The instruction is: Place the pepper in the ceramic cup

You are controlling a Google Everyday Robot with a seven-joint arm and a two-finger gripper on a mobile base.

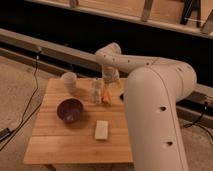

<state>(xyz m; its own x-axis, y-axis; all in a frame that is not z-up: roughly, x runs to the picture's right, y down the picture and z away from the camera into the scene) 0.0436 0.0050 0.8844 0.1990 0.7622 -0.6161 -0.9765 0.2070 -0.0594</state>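
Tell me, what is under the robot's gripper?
Under the gripper the orange pepper sits on the wooden table, beside the clear shaker bottle. The spot between gripper and pepper is not clear to see, so I cannot tell if they touch.

We saw a light wooden table carrying a wide dark purple bowl on its left half. A pale cream rectangular block lay flat nearer the front, and a tall clear shaker bottle stood upright behind it, just left of the gripper hanging over the table's back part. We also noted a thin black cable trailing across the speckled floor left of the table.
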